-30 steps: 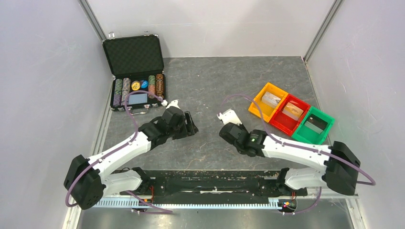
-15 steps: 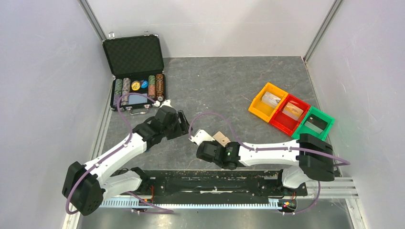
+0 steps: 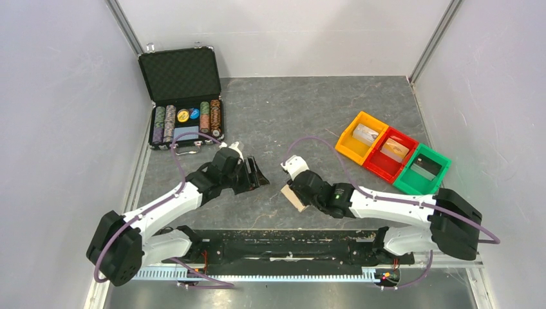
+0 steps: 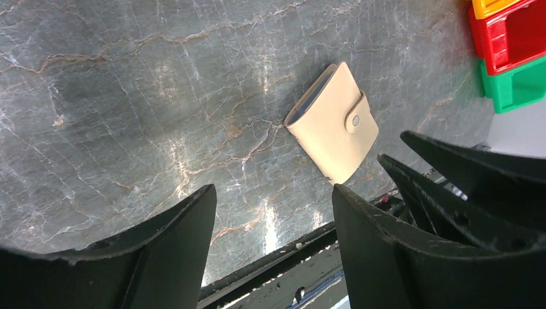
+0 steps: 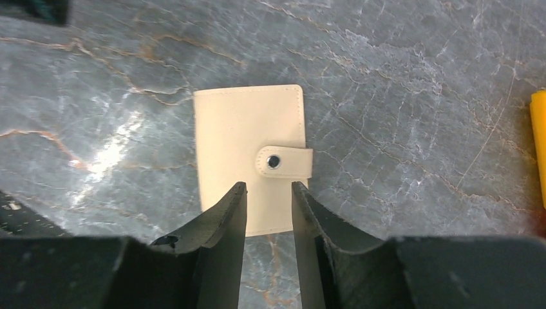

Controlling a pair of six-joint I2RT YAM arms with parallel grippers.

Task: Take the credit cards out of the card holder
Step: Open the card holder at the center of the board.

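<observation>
The card holder (image 5: pixel 248 138) is a tan wallet lying flat on the grey table, closed, with its snap tab fastened. It also shows in the left wrist view as the card holder (image 4: pixel 331 122), and from above its corner (image 3: pixel 291 197) pokes out under my right arm. The credit cards are hidden inside it. My right gripper (image 5: pixel 268 187) hovers over the holder's near edge, jaws a little apart with nothing between them. My left gripper (image 4: pixel 273 190) is open and empty, to the left of the holder, and shows from above too (image 3: pixel 254 174).
An open black chip case (image 3: pixel 183 103) stands at the back left. Orange (image 3: pixel 362 135), red (image 3: pixel 391 153) and green (image 3: pixel 422 168) bins sit in a row at the right. The table's near edge, with its black rail (image 3: pixel 290 241), runs just in front of the holder.
My right arm swung left and came partway back, and its jaws went from shut to parted. The card holder now lies on the table beneath it. My left gripper shifted slightly.
</observation>
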